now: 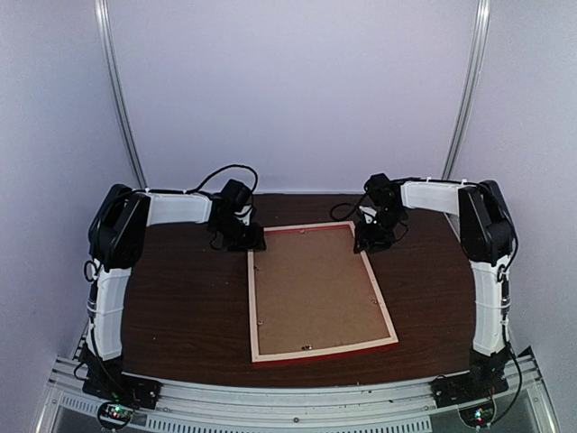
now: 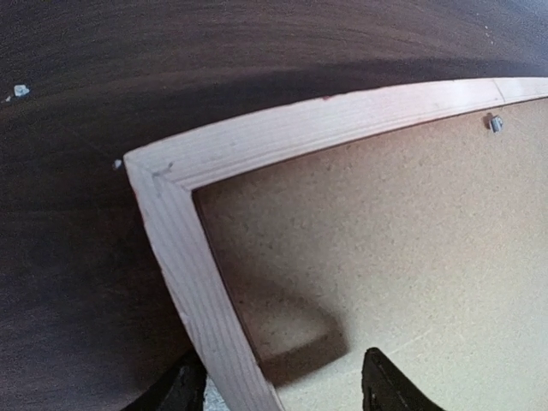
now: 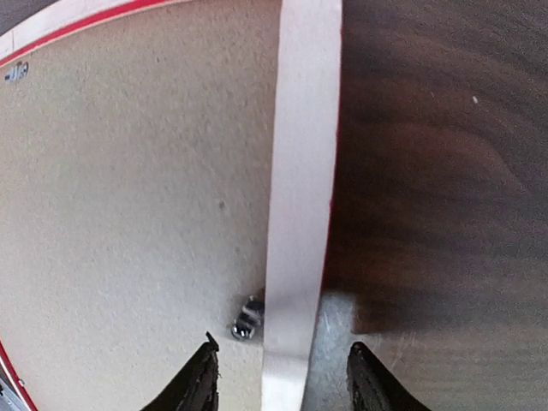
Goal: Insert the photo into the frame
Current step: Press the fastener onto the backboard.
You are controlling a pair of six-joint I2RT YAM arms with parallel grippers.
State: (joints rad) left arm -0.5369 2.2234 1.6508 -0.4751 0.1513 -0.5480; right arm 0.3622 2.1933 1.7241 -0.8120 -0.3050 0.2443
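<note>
Our left end effector (image 2: 282, 377) straddles, spread, the left strip of the large rectangular red-edged wooden frame (image 1: 251, 307), which lies pale back up on the dark wooden counter (image 1: 180, 307); our right end effector (image 3: 282, 351), likewise spread, straddles its right strip.

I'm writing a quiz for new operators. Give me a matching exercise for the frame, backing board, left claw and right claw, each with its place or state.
1. frame
2. backing board
3. left claw
4. right claw

A. open, astride the right strip beside a metal tab
B. pale back up on the dark table
C. open, astride the left strip near the far corner
D. speckled brown, lying inside the strips

Pairs: 1-B, 2-D, 3-C, 4-A
</note>
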